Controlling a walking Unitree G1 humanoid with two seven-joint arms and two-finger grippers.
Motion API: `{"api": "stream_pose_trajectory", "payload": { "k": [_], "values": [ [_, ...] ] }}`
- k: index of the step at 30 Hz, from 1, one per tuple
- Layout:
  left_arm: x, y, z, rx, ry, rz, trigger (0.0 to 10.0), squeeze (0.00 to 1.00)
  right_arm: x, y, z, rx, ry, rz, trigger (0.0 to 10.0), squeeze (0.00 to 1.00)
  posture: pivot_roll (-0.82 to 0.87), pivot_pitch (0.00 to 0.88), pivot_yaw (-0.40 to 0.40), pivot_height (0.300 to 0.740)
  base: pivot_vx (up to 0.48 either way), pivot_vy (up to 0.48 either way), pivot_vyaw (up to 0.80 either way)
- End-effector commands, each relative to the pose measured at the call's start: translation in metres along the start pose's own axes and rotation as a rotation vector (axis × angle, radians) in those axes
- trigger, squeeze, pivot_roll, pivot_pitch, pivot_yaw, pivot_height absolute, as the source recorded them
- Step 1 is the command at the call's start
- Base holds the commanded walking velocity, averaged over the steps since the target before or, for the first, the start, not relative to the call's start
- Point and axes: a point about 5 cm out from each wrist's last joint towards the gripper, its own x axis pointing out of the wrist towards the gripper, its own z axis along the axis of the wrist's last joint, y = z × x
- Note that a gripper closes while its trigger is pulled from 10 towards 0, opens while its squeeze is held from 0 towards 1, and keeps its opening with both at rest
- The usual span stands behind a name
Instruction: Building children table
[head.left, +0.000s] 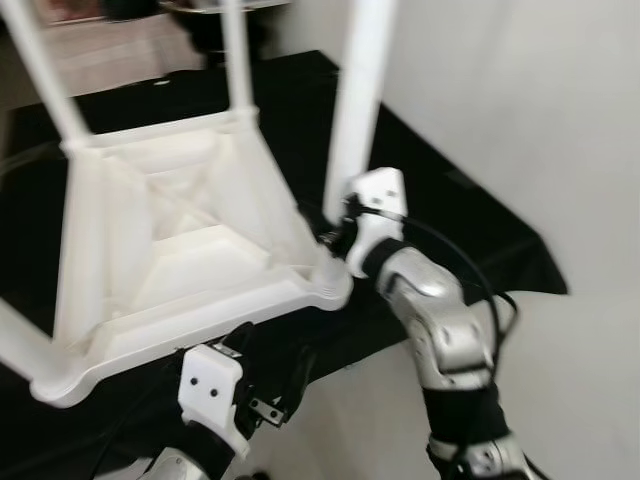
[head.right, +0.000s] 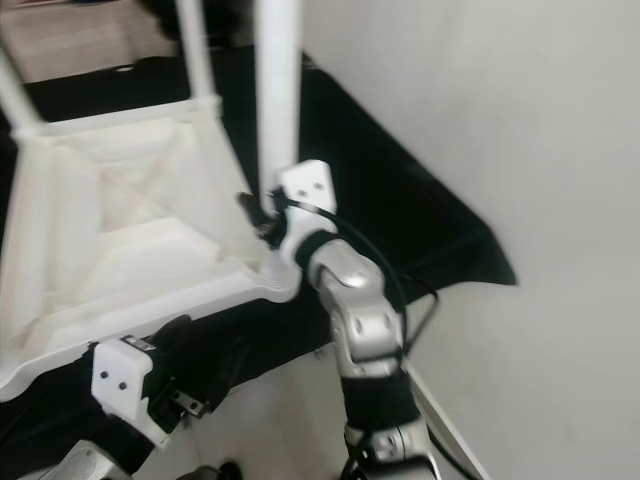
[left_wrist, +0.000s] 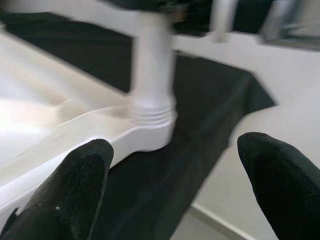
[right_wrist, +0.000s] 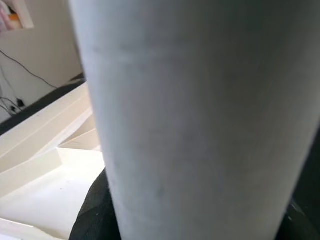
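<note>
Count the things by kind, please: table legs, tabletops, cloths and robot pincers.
White table legs: 4
White tabletop, upside down: 1
Black cloth: 1
Pincers, left pincer and right pincer: 2
Total: 8

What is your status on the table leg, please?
Right hand closed on the near-right leg, low by its socket. Left hand open, off the near edge of the upturned tabletop. Black cloth underneath; nothing blocking.
</note>
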Motion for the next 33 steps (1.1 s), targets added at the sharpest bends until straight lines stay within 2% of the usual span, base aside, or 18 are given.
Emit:
{"api": "stream_pose_trajectory", "payload": {
  "k": [1,2,3,4,7,8,9,10,11,13,14,16,18,25,26,27,28,33],
  "values": [
    [-0.003,0.000,-0.005,-0.009,0.029,0.007,10.0,0.00,0.000,0.000,-0.032,0.107,0.147,0.009,10.0,0.00,0.03,0.217,-0.015,0.740,0.000,0.000,0.00],
    [-0.002,0.001,-0.005,-0.008,0.027,0.010,10.0,0.00,0.000,0.002,-0.027,0.101,0.138,0.022,10.0,0.00,0.03,0.217,-0.015,0.740,0.000,0.000,0.00],
    [-0.002,0.001,-0.005,-0.008,0.027,0.009,10.0,0.00,0.001,0.004,-0.018,0.098,0.111,0.100,10.0,1.00,0.04,0.215,-0.018,0.740,0.000,0.000,0.00],
    [-0.002,0.001,-0.005,-0.008,0.027,0.009,10.0,0.00,0.001,0.004,-0.018,0.098,0.111,0.100,10.0,1.00,0.04,0.215,-0.018,0.740,0.000,0.000,0.00],
    [-0.001,0.000,-0.005,-0.009,0.025,0.005,10.0,0.00,0.004,-0.001,0.007,0.086,0.011,0.273,10.0,1.00,0.04,0.214,-0.020,0.740,0.000,0.000,0.00],
    [-0.001,0.000,-0.005,-0.009,0.025,0.005,10.0,0.00,0.004,-0.001,0.007,0.086,0.011,0.273,10.0,1.00,0.04,0.214,-0.020,0.740,0.000,0.000,0.00],
    [-0.001,-0.001,-0.005,-0.011,0.025,0.003,10.0,0.00,0.002,-0.003,0.017,0.062,-0.020,0.396,10.0,1.00,0.04,0.212,-0.023,0.740,0.000,0.000,0.00],
    [-0.001,-0.001,-0.005,-0.012,0.024,0.001,10.0,0.00,-0.001,-0.005,0.027,-0.006,-0.045,0.560,10.0,0.31,0.04,0.210,-0.024,0.740,0.000,0.000,0.00],
    [-0.001,-0.002,-0.005,-0.013,0.023,0.001,10.0,0.00,-0.005,-0.006,0.031,-0.053,-0.050,0.667,10.0,0.31,0.04,0.210,-0.024,0.740,0.000,0.000,0.00],
    [0.000,-0.002,-0.005,-0.014,0.022,0.000,10.0,0.00,-0.007,-0.008,0.034,-0.094,-0.050,0.748,10.0,0.31,0.04,0.209,-0.024,0.740,0.000,0.000,0.00],
    [0.000,-0.003,-0.005,-0.014,0.022,0.001,10.0,0.00,-0.009,-0.010,0.034,-0.129,-0.020,0.824,10.0,0.00,0.05,0.210,-0.024,0.740,0.000,0.000,0.00],
    [0.000,-0.003,-0.005,-0.015,0.021,0.001,10.0,0.00,-0.011,-0.013,0.034,-0.153,0.005,0.880,10.0,0.00,0.05,0.210,-0.024,0.740,0.000,0.000,0.00],
    [-0.001,-0.004,-0.005,-0.017,0.021,0.001,10.0,0.00,-0.008,-0.023,0.037,-0.241,0.078,0.938,10.0,0.00,0.05,0.213,-0.029,0.740,0.000,0.000,0.00],
    [-0.001,-0.006,-0.005,-0.015,0.021,0.003,10.0,0.00,-0.004,-0.029,0.047,-0.262,0.113,1.002,10.0,0.00,0.05,0.217,-0.033,0.740,0.000,0.000,0.00],
    [-0.001,-0.006,-0.005,-0.016,0.020,0.004,10.0,0.00,-0.005,-0.029,0.046,-0.259,0.117,1.016,1.9,0.00,0.04,0.217,-0.036,0.740,0.000,0.000,0.00],
    [-0.001,-0.006,-0.005,-0.016,0.020,0.004,10.0,0.00,-0.005,-0.029,0.046,-0.259,0.117,1.016,1.9,0.00,0.04,0.217,-0.036,0.740,0.000,0.000,0.00],
    [0.000,-0.006,-0.005,-0.017,0.019,0.004,10.0,0.00,-0.008,-0.031,0.045,-0.257,0.134,1.067,0.0,0.00,0.02,0.216,-0.035,0.740,0.000,0.000,0.00],
    [0.000,-0.007,-0.006,-0.021,0.018,0.003,10.0,0.00,-0.012,-0.032,0.040,-0.246,0.155,1.115,0.0,0.00,0.02,0.216,-0.032,0.740,0.000,0.000,0.00]
  ]
}}
